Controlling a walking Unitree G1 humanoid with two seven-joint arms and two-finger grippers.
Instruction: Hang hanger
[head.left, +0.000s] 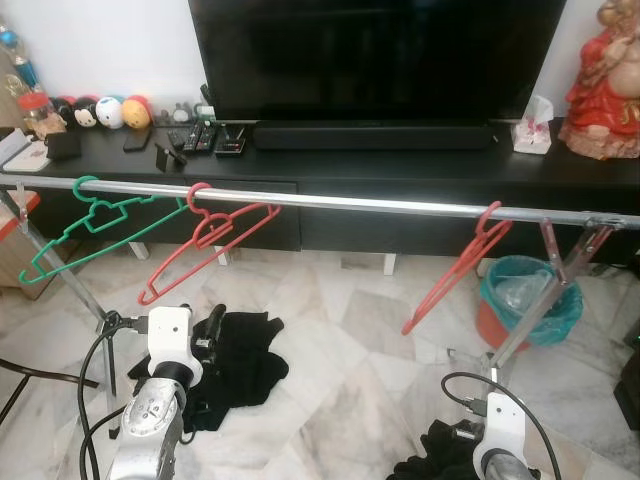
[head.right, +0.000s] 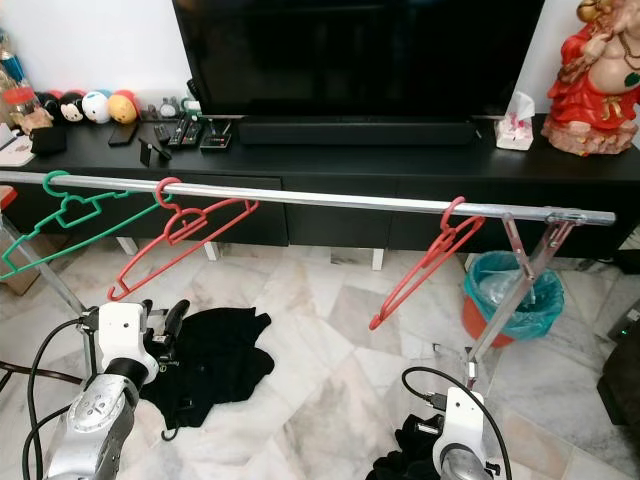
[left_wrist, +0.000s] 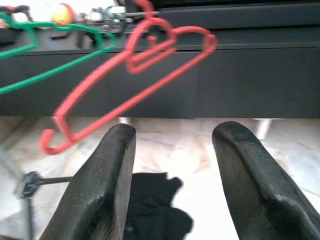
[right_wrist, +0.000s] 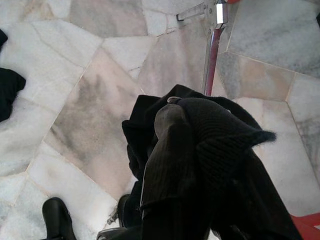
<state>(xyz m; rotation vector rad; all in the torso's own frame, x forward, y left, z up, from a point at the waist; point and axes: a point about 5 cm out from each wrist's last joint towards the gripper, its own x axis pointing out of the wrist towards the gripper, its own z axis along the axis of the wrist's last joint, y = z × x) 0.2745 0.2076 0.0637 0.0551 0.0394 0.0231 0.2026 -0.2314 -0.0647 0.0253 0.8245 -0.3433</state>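
Note:
A silver clothes rail (head.left: 350, 203) crosses the room in front of me. On it hang a green hanger (head.left: 90, 225) at the left, a red hanger (head.left: 205, 245) beside it, and another red hanger (head.left: 455, 270) near the right end. My left gripper (left_wrist: 172, 150) is open and empty, low under the left red hanger (left_wrist: 135, 75); its fingers (head.left: 212, 322) point forward. Above the floor at the right, my right gripper (right_wrist: 185, 120) is shut on a black garment (right_wrist: 210, 150) that drapes over its fingers.
A second black garment (head.left: 245, 360) lies on the marble floor near my left arm. Behind the rail stands a dark TV cabinet (head.left: 400, 170) with a TV, remotes and toys. A teal bin (head.left: 530, 295) sits by the rail's right leg (head.left: 535, 315).

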